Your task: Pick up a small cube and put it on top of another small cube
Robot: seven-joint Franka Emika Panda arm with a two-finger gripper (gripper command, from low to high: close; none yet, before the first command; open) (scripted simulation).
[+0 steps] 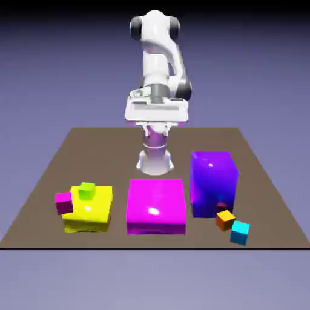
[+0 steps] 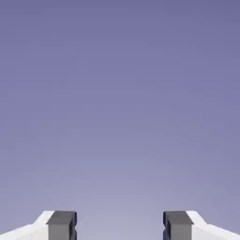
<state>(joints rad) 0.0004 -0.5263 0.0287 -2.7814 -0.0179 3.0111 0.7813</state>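
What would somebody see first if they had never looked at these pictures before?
The tall white robot arm at the table's far edge stands out first. Next come three big glossy blocks in a row near the front: yellow on the exterior view's left, magenta in the middle, tall purple on the right. A small green cube sits on the yellow block.

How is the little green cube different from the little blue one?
The green cube sits up high on top of the big yellow block; the cyan cube rests on the table. The green cube is at the exterior view's left, the cyan cube at its right, close to the orange cube. One is lime green, the other bright cyan. Both are small cubes, about the same size, and neither is held.
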